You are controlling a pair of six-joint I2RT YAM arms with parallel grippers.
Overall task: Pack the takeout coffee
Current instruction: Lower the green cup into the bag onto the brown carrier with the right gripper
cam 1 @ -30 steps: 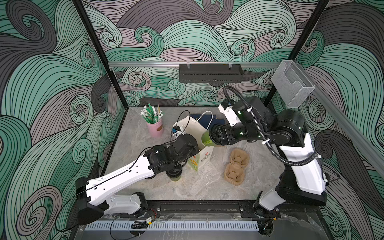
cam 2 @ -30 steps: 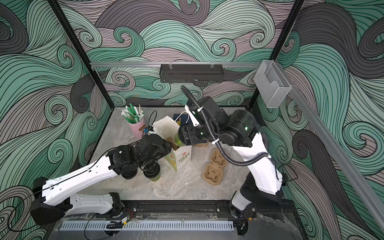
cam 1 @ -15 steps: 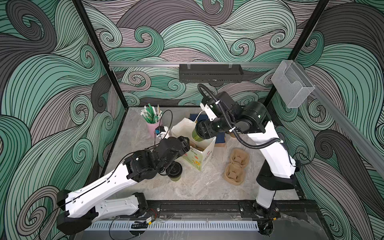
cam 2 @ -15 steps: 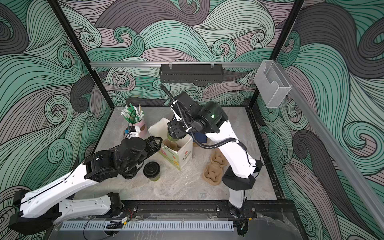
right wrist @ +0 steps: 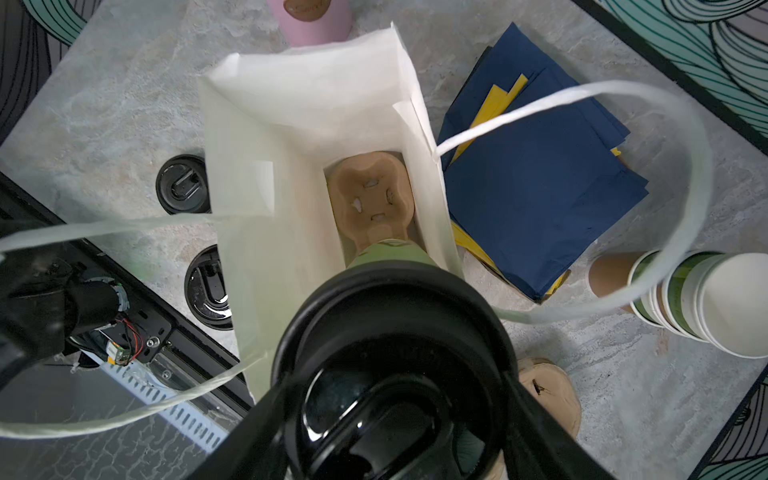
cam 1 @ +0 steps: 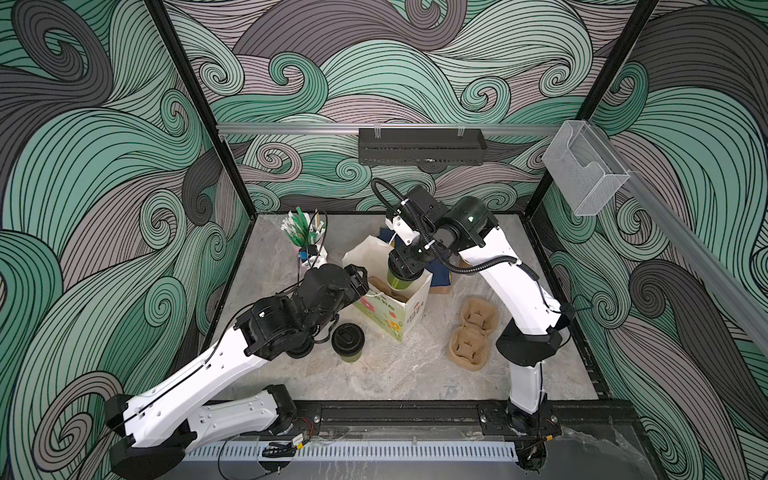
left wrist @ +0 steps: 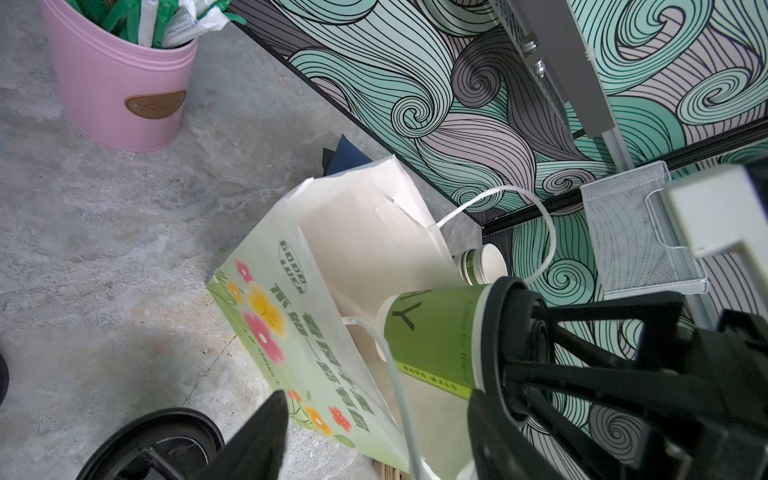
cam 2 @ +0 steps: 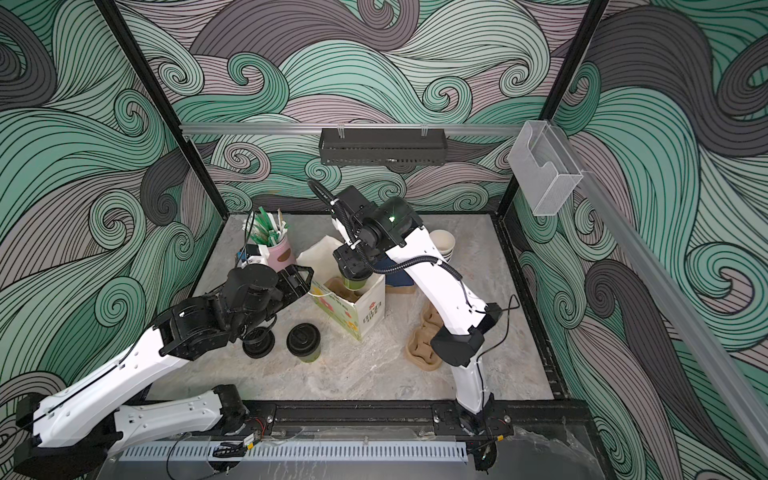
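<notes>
**Step in hand: first cup into the bag.** The right gripper (cam 1: 406,266) clamps the black lid of one green cup (cam 1: 400,284) from above. The cup hangs upright in the mouth of the open paper bag (cam 1: 382,313), with its base below the rim. A brown cup carrier (right wrist: 370,195) lies on the bag floor. In the right wrist view, one carrier pocket is visible and empty, and the cup hides the near part.

The left gripper (cam 2: 302,276) is at the bag's near left edge. Its jaws stand apart and hold nothing. A white bag handle (left wrist: 399,386) runs between them.

The second cup (cam 1: 348,341) stands lidded on the table (cam 1: 374,374) in front of the bag, apart from both grippers.

**Next move, as judged:**
1. Lower the held cup straight down into a carrier pocket.
2. Keep the cup vertical and clear of the bag walls and handles.
3. Release only once the cup is seated.
4. Hold the bag mouth open with the left gripper if the paper sags.
5. Fetch the second cup.
</notes>
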